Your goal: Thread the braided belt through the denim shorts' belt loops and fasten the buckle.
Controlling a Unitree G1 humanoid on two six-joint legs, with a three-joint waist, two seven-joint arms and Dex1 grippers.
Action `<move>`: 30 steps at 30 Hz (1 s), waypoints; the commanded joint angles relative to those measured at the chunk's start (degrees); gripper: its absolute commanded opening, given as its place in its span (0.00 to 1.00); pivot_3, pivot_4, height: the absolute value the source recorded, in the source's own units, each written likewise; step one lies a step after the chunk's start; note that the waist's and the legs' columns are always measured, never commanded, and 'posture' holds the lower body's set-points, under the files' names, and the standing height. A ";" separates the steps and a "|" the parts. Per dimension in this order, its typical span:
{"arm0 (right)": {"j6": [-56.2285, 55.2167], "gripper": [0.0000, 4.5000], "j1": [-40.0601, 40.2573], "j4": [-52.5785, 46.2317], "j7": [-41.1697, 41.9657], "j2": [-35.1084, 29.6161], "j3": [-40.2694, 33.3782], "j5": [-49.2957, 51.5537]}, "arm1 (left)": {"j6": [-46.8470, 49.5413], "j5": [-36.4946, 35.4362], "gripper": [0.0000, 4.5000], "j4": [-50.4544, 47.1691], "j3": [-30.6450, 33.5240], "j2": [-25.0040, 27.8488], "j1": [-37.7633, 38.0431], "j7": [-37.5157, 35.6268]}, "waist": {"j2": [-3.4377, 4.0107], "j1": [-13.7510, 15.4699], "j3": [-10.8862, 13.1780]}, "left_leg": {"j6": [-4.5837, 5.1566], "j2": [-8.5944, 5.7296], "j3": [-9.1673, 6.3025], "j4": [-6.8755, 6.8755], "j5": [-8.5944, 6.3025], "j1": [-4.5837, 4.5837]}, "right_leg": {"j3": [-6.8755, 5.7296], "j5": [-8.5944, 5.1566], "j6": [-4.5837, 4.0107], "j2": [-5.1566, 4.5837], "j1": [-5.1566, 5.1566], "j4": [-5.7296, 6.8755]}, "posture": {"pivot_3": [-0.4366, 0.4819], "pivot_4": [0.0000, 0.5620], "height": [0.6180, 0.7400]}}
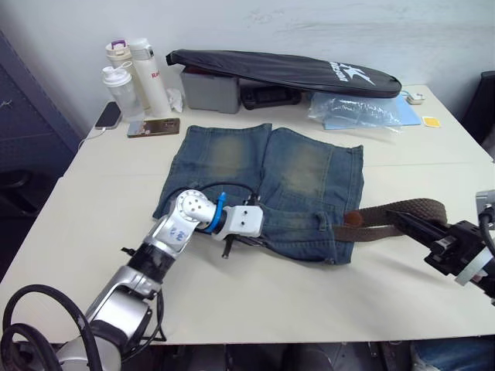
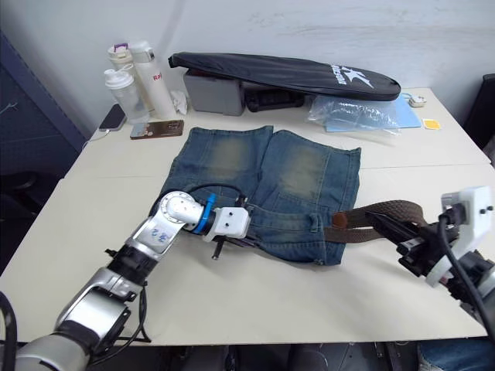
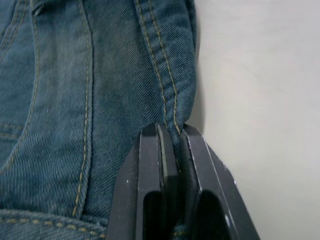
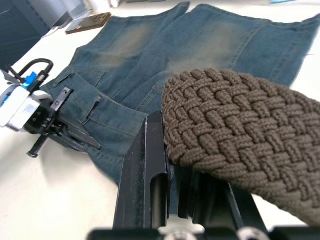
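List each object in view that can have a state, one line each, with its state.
denim shorts: flat on the table, waistband toward the robot
braided belt: looped beside the shorts, partly threaded
left gripper: shut on the waistband edge
right gripper: shut on the belt
black bag: closed
bottles: upright, capped

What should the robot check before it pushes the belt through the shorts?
1. Left gripper pinches the waistband edge of the shorts: ok, the fingers are closed on the denim hem.
2. Right gripper holds the belt: ok, the braided strap is clamped between its fingers.
3. Shorts lie flat on the table: ok.
4. Belt's tan end is at the waistband side: ok, it rests at the shorts' edge.
5. Belt is in a loop already: cannot tell.
6. Buckle is ready to fasten: cannot tell, it is not clear.
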 commanded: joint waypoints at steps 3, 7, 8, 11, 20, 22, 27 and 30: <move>-2.26 0.00 -2.41 -1.84 -0.99 -0.24 2.76 1.62 | 6.70 -4.77 0.03 -9.34 0.19 1.67 3.24 -3.32 | 0.01 0.39 -0.01 | 0.02 -0.12 0.03 -0.03 -0.01 -0.03 | -0.07 0.00 0.01 -0.07 0.00 0.06 | 0.48 0.27 0.03; -2.25 0.00 -3.13 -1.56 -0.67 -0.98 3.32 2.30 | 10.87 -6.12 0.03 -12.86 -0.46 3.11 4.73 -4.87 | 0.01 0.39 -0.01 | 0.07 -0.18 0.03 -0.03 -0.03 -0.05 | -0.07 0.00 0.01 -0.11 0.03 0.06 | 0.48 0.27 0.03; -2.29 0.00 -3.19 -1.51 -0.54 -1.07 3.34 2.55 | 12.83 -7.38 0.03 -13.42 0.06 2.85 4.69 -4.91 | 0.01 0.40 -0.01 | 0.07 -0.20 0.03 -0.04 -0.03 -0.05 | -0.06 0.00 0.01 -0.12 0.04 0.07 | 0.48 0.27 0.03; -2.40 0.00 -3.22 -1.19 -0.39 -1.31 2.99 3.08 | 17.10 -9.88 0.35 -14.55 0.89 3.38 4.08 -5.90 | 0.00 0.38 -0.01 | 0.08 -0.19 0.01 -0.05 -0.04 -0.04 | -0.09 0.00 0.01 -0.13 0.06 0.06 | 0.48 0.27 0.03; -0.46 0.00 0.62 0.98 0.79 -3.11 -0.03 6.92 | 30.14 -22.74 1.00 -19.79 10.17 8.70 -0.25 -9.08 | 0.00 0.30 0.00 | 0.09 -0.17 -0.08 -0.13 -0.05 -0.03 | -0.08 0.00 0.01 -0.11 0.12 0.03 | 0.48 0.27 0.03; -0.51 0.00 1.06 2.26 -0.22 -2.80 0.73 8.33 | 32.88 -25.25 1.00 -21.29 12.04 9.59 -1.18 -8.42 | 0.00 0.25 0.00 | 0.09 -0.19 -0.09 -0.13 -0.04 -0.02 | -0.08 0.00 0.01 -0.11 0.14 0.04 | 0.48 0.27 0.03; -0.12 0.00 0.53 5.73 -2.74 -2.42 3.95 8.80 | 34.34 -28.41 1.00 -22.53 15.25 9.55 -3.34 -5.88 | 0.00 0.31 0.00 | 0.09 -0.27 -0.12 -0.12 -0.05 -0.02 | -0.06 0.00 0.01 -0.15 0.17 0.05 | 0.48 0.27 0.03; 0.15 0.00 0.04 8.30 -3.45 -2.16 5.20 9.27 | 34.40 -28.87 1.00 -22.63 15.72 10.26 -4.10 -4.82 | 0.00 0.32 0.00 | 0.09 -0.28 -0.11 -0.12 -0.04 -0.02 | -0.06 0.01 0.01 -0.15 0.16 0.05 | 0.48 0.27 0.03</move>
